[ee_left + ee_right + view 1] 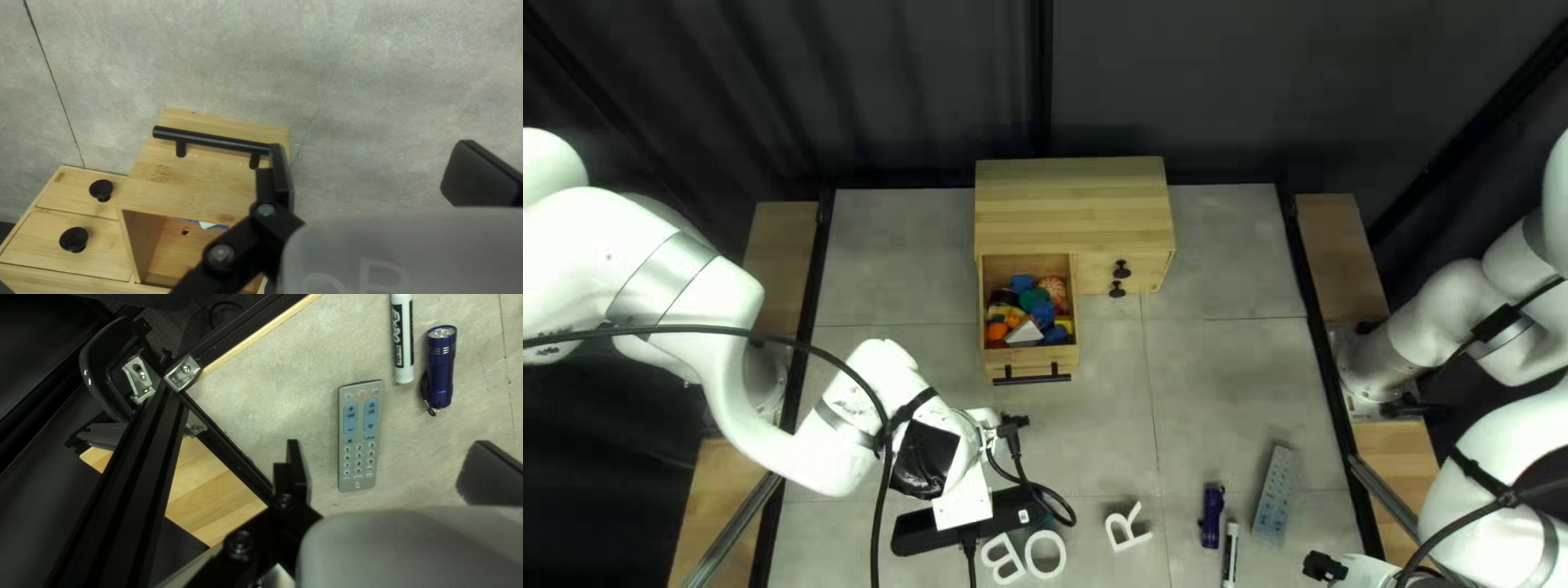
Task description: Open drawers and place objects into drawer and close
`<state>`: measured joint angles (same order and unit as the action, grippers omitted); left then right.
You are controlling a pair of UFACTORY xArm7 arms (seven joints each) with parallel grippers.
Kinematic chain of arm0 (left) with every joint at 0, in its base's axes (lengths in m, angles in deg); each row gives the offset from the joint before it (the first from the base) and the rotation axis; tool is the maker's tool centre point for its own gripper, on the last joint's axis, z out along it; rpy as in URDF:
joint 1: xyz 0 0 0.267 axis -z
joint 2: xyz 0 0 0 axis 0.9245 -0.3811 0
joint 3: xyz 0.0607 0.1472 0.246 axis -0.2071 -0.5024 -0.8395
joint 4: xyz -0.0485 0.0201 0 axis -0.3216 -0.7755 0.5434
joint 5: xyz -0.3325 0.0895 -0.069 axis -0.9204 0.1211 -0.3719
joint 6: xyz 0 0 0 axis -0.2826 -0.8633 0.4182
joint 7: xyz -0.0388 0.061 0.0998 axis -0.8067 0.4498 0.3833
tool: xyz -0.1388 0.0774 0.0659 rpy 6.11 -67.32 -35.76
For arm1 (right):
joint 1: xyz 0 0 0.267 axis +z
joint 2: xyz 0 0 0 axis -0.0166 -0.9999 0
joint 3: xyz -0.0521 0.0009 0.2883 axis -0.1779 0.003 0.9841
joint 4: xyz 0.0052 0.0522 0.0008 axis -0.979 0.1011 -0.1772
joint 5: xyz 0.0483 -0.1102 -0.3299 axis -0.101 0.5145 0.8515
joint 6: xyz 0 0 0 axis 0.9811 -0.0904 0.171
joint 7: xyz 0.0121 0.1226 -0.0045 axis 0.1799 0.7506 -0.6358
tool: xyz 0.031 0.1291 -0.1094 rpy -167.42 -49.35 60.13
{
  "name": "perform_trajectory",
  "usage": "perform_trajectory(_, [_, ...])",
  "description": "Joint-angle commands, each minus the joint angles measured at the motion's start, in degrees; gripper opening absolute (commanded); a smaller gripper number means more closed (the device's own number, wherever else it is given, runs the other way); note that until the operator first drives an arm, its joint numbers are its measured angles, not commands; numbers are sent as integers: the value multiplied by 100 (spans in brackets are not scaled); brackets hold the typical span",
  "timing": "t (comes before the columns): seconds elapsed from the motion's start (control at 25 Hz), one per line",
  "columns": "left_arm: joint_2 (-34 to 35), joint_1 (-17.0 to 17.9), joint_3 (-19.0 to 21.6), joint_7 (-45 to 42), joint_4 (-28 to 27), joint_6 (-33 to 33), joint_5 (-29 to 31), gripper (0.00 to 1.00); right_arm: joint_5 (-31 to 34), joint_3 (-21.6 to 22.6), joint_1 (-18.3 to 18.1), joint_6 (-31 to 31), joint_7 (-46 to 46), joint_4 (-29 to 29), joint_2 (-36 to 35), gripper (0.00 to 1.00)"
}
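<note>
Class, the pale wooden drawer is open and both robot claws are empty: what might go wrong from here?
The open left claw is off to one side of the drawer's black bar handle, so it might bump the handle's end instead of gripping it.

The colourful small toys lie heaped together; one might catch as the drawer closes.

The slim grey rectangular remote lies flat, so the open right claw might slip off it.

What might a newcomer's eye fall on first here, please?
Probably the open drawer, full of colourful objects, on the left of the wooden cabinet in the top left view. The white letters near that view's bottom edge might come next, then the blue flashlight to their right.
</note>
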<state>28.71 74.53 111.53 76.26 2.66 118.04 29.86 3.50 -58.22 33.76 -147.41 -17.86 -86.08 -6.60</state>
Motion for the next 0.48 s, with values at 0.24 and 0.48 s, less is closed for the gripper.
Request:
perform_trajectory(0.24, [-1060, 296, -49, -99, -843, 596, 1097, 100, 0, 0, 0, 0, 0, 0, 0, 100])
perform_trajectory(0.48, [-1142, 233, -170, -193, -675, 196, 1502, 100, 0, 0, 0, 0, 0, 0, 0, 100])
